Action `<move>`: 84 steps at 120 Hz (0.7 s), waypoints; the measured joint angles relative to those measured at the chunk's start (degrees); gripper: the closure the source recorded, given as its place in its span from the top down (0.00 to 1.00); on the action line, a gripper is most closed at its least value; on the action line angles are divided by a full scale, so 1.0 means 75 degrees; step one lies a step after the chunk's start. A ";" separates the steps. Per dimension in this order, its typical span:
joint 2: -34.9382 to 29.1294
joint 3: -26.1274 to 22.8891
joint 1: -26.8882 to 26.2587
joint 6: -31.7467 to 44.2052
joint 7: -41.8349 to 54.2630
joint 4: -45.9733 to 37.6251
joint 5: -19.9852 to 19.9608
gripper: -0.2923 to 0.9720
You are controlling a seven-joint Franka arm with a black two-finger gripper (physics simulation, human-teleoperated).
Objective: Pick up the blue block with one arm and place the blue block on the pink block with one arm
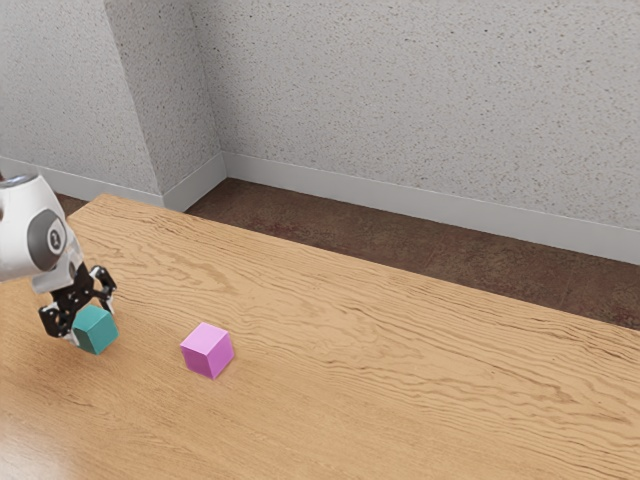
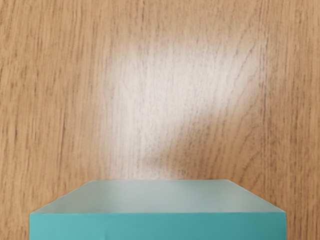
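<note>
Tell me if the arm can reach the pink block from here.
Probably yes: the claw, shut on the blue block, sits close beside the pink block, with only bare table between them.

Held block sits between the fingers of the gripper, both touching it, at the exterior view's left end of the table. Cannot tell if it touches the tabletop. Free block rests on the table, to the exterior view's right of the held block, near but apart. Floor and wall lie behind the table.
</note>
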 joint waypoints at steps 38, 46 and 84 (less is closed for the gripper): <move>-0.0506 -0.0249 -0.0005 0.0069 0.0236 -0.0087 -0.0181 0.48; -0.0989 -0.0498 0.0036 -0.0068 0.0232 -0.0241 -0.0199 0.46; -0.2219 -0.1881 -0.0415 -0.0818 -0.0344 -0.0670 -0.0284 0.35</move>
